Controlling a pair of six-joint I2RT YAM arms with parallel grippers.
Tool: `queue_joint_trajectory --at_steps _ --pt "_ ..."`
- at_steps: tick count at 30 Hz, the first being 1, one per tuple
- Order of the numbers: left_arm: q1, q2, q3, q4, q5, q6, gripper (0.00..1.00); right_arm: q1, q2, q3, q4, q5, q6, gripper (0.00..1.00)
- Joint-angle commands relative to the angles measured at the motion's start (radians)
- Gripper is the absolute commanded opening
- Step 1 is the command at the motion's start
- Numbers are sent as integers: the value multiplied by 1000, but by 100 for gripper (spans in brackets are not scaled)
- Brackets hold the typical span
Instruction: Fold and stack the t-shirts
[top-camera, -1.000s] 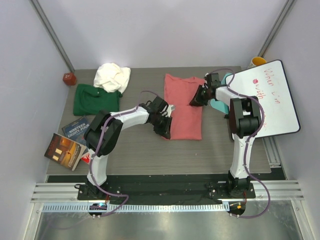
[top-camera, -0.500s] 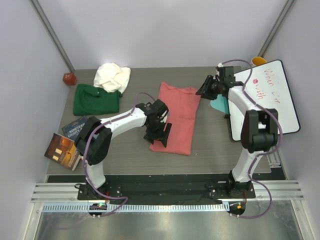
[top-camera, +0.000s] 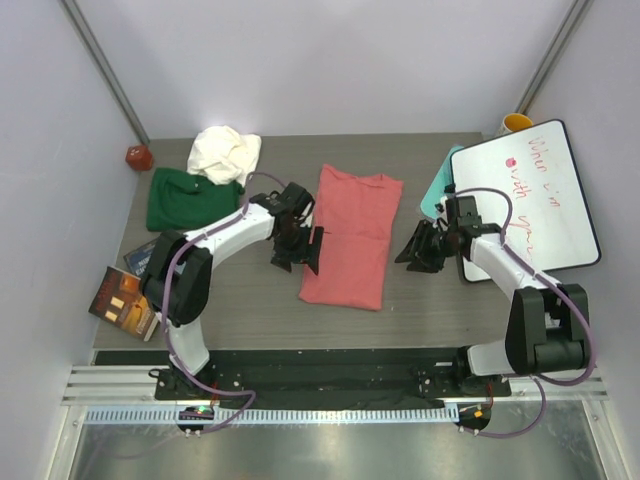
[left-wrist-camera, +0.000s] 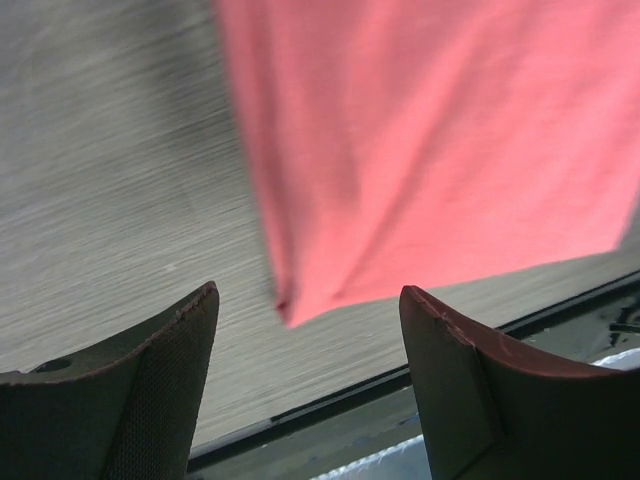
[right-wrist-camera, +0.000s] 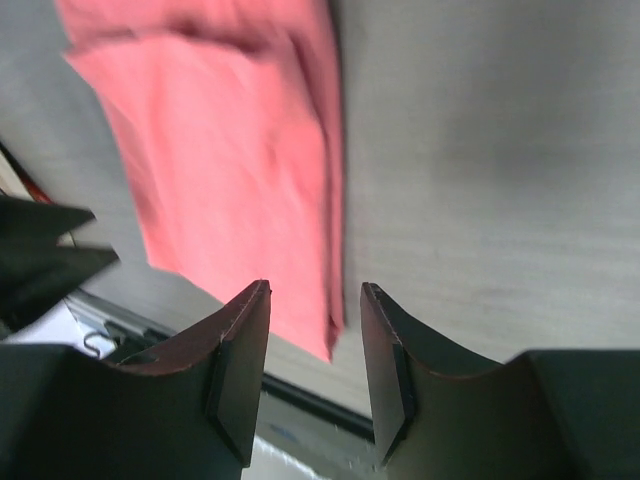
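The salmon-pink t-shirt (top-camera: 352, 235) lies flat in the middle of the table as a long folded strip, neck end to the back. My left gripper (top-camera: 298, 250) stands open just off its left edge, nothing between the fingers; in the left wrist view the shirt's near corner (left-wrist-camera: 430, 140) sits beyond that gripper (left-wrist-camera: 310, 310). My right gripper (top-camera: 418, 250) is open and empty to the right of the shirt, whose right edge (right-wrist-camera: 220, 150) shows past this gripper (right-wrist-camera: 315, 295). The dark green t-shirt (top-camera: 190, 200) lies folded at the back left. The cream-white t-shirt (top-camera: 225, 152) sits crumpled at its back edge.
Two books (top-camera: 135, 300) lie at the table's left front corner. A small red object (top-camera: 138, 156) is at the back left. A whiteboard (top-camera: 530, 195) covers the right side, with a teal item (top-camera: 437, 190) at its left edge and a yellow cup (top-camera: 516, 122) behind it.
Both grippers have opened and let go of the pink shirt, which now lies flat. The left gripper has pulled off to the shirt's left, the right one toward the front right.
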Motion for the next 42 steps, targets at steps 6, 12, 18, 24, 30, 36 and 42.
queue_joint_trajectory --at_steps 6,12,18,24,30,36,42 --pt "81 6 -140 69 100 47 73 5 -112 -146 -49 -114 0 47" --pt "84 29 -188 121 168 47 73 46 -64 -189 -46 -165 -19 48" --pt "97 43 -212 121 180 78 73 129 -34 -241 55 -142 46 49" --pt "103 44 -218 122 194 86 72 212 39 -228 103 -61 93 49" --pt "114 40 -217 115 198 99 72 212 63 -212 132 -32 118 50" --pt "120 46 -212 112 204 104 72 217 103 -189 161 -30 132 50" --pt "121 69 -211 115 220 104 71 243 213 -184 187 -53 121 51"
